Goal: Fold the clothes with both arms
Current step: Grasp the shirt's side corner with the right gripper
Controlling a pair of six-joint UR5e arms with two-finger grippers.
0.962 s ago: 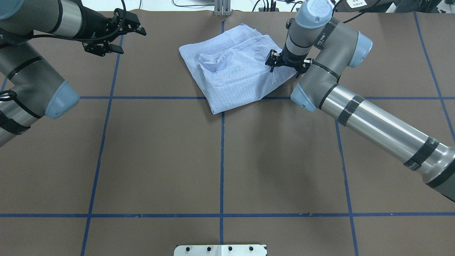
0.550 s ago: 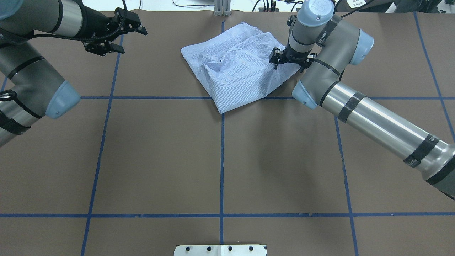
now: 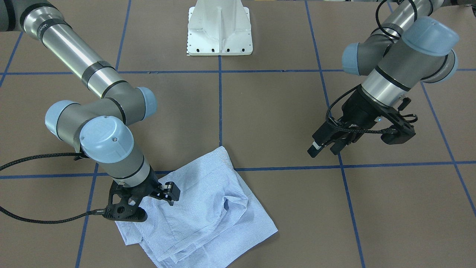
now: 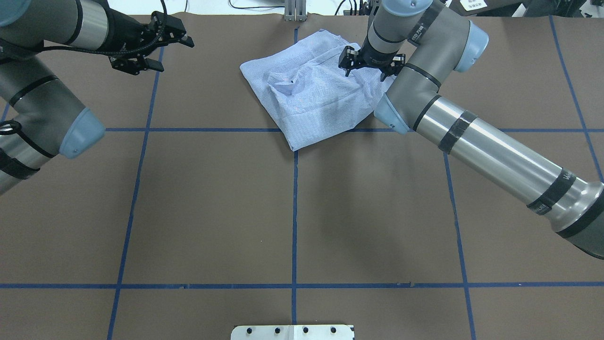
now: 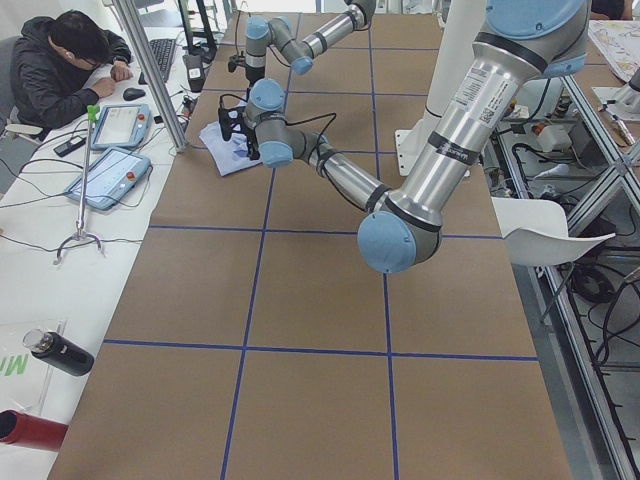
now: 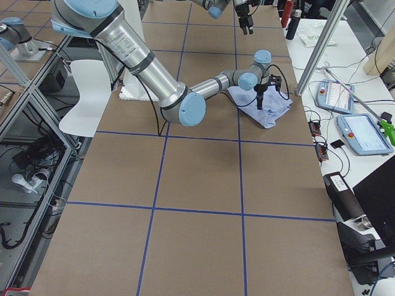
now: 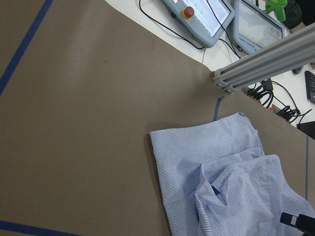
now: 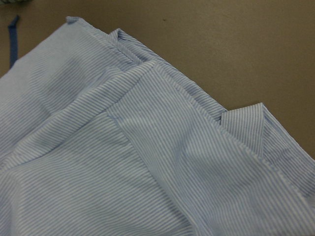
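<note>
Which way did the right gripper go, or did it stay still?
Yes: the right gripper went up over the shirt, slightly left.

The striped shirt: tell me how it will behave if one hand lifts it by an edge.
Likely floppy: the shirt lies in soft, creased layers, so a lifted edge should drape and the fold may fall open. Probably light, since the cloth looks thin. Pushed, it would likely bunch rather than slide on the matte table cover.
</note>
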